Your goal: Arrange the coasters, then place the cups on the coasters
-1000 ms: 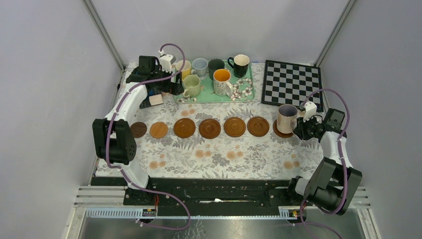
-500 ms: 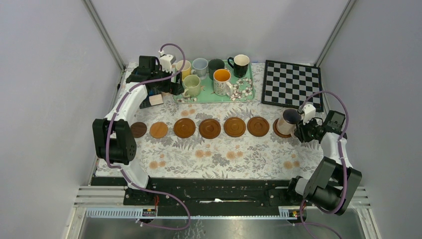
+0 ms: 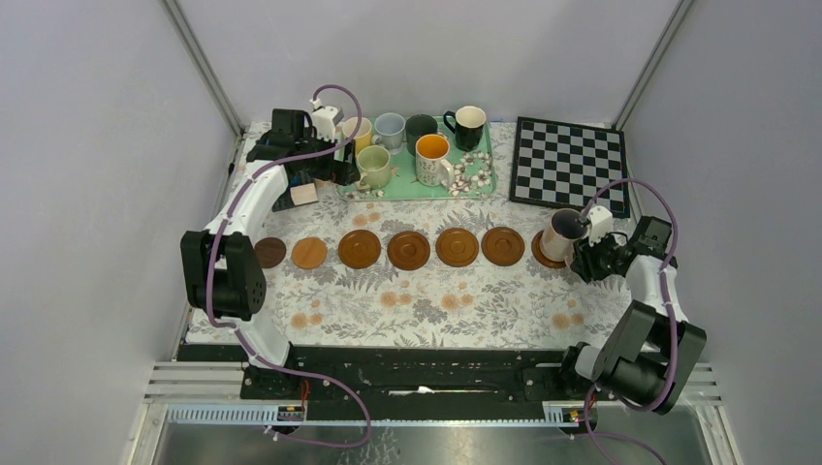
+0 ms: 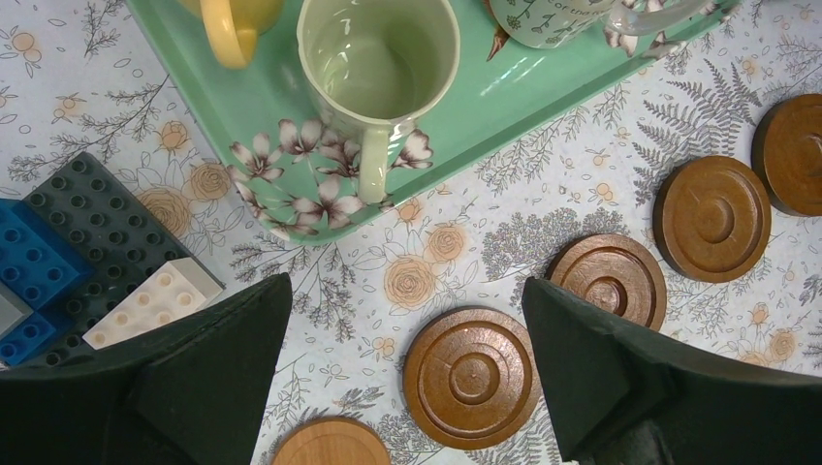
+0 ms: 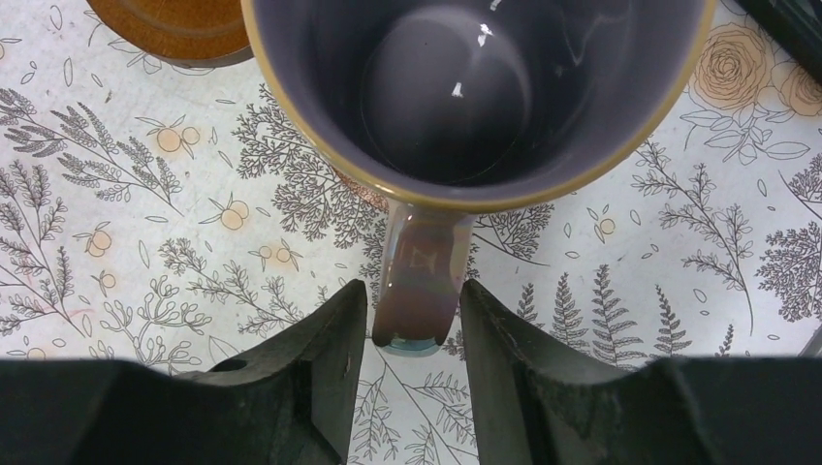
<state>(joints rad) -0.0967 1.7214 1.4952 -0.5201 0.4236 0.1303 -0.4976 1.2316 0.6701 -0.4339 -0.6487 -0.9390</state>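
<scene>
One pinkish mug (image 3: 559, 232) is now resting on the rightmost coaster (image 3: 539, 258) while your right claw (image 5: 414, 315) is spreading off its handle; your left claw (image 4: 405, 286) is waiting wide apart.

Left arm (image 3: 247, 199) reaching forward, left gripper (image 4: 407, 300) spread wide, right arm (image 3: 659, 281) folded, right gripper (image 5: 414, 300) slightly parted.
</scene>
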